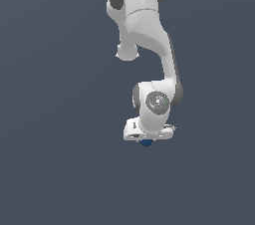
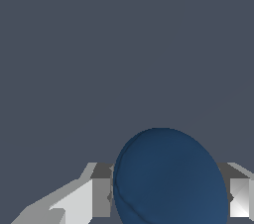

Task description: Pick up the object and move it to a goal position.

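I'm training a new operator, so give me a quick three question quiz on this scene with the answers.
1. True or false: the ball sits between the gripper fingers.
2. What color is the ball? A red, B dark blue, C green.
3. In the exterior view, where does the ball show relative to the gripper?

Key: 1 true. 2 B. 3 Just beneath it, mostly hidden.

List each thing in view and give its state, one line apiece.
Blue ball: sits between the pincer's two fingers, which flank it closely on either side.
Pincer: pointing down, fingers against the ball, apparently closed on it.
Arm: bent over, reaching down to the ball.
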Available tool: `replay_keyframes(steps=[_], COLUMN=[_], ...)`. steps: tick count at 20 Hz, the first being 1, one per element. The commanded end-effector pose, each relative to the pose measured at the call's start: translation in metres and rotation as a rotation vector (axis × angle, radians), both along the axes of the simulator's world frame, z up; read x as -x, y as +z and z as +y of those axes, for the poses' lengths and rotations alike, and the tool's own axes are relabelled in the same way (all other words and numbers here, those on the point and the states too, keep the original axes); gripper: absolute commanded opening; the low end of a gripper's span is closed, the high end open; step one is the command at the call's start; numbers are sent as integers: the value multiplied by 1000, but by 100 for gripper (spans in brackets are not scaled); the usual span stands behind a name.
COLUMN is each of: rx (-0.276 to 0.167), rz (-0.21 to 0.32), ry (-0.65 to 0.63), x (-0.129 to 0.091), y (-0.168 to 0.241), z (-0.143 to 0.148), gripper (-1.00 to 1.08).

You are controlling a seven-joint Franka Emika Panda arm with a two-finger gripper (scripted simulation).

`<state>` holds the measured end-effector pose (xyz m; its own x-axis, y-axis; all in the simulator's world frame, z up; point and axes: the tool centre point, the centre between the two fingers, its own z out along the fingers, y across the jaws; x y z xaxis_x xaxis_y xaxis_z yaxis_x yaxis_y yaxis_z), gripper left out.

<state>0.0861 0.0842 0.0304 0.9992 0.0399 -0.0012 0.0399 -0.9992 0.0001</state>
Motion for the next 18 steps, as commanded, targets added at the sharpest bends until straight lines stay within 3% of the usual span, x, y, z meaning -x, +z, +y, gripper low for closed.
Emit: replay_keyframes(steps=[1,10,18], rx=[0,0,0], rz=[-1,0,0], ry=[0,0,0], x=[0,5,24], y=[0,1,3], z=[0,-11,-55], gripper=[-100,-100,-100])
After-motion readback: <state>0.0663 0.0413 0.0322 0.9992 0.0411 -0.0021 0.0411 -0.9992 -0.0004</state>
